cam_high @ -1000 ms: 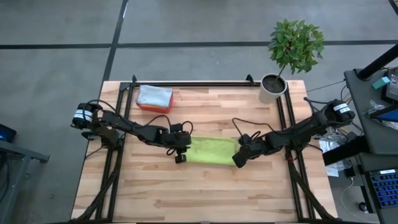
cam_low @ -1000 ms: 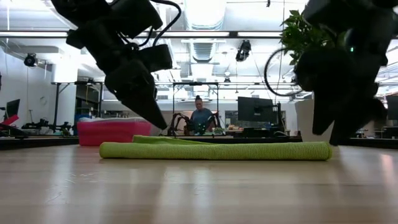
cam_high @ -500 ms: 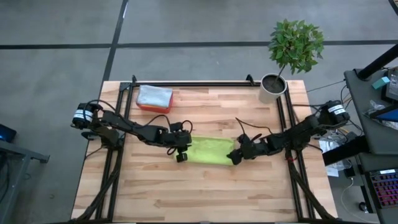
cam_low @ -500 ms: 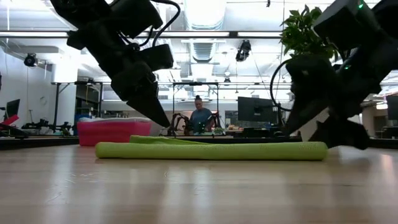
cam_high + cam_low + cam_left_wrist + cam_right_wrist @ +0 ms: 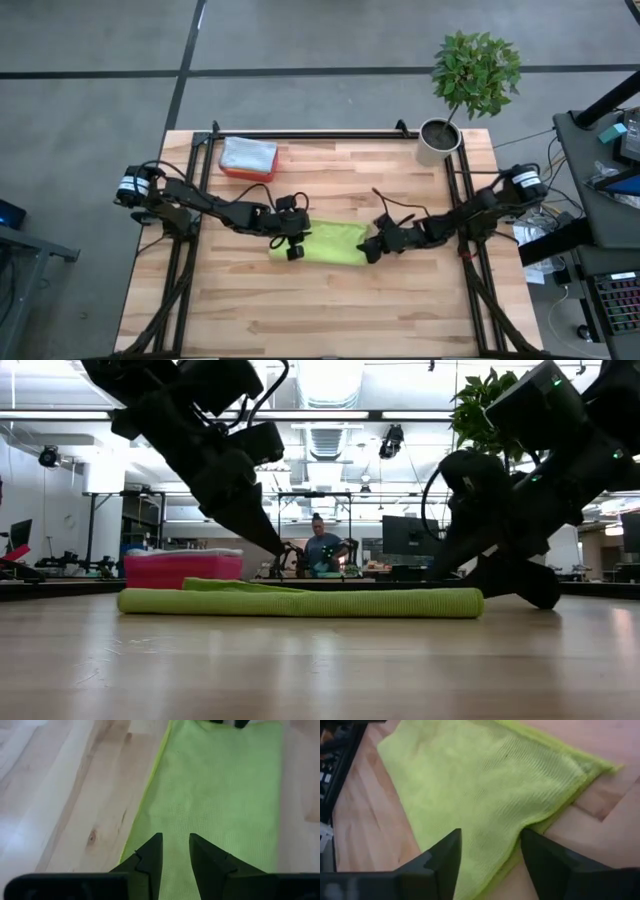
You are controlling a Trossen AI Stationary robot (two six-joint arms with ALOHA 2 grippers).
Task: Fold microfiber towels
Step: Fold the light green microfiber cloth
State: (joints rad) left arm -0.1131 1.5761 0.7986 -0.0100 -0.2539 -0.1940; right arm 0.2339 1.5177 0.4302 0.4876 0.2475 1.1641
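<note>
A lime green microfiber towel lies folded into a long flat strip on the middle of the table, also seen in the low view. My left gripper hangs just over its left end. Its fingers stand a narrow gap apart with nothing between them. My right gripper is low at the towel's right end, open. One finger is over the cloth and the other over the wood. Other towels lie in the pink-red bin. My right gripper meets the towel's right-end edge slanting down from the table's right. One fingertip stands against that edge, where the cloth is dented inward. The other finger lies over the cloth. The towel stays flat on the table.
The bin stands at the far left of the table. A white pot with a plant stands at the far right corner. Black rails run along the left, right and far sides. A person sits in the room beyond.
My right gripper has sunk toward the table, gone toward its left edge and tipped its fingers over. The green towel has slid along the table toward the left edge. Its left end now lies past my left gripper, which has stayed in place.
</note>
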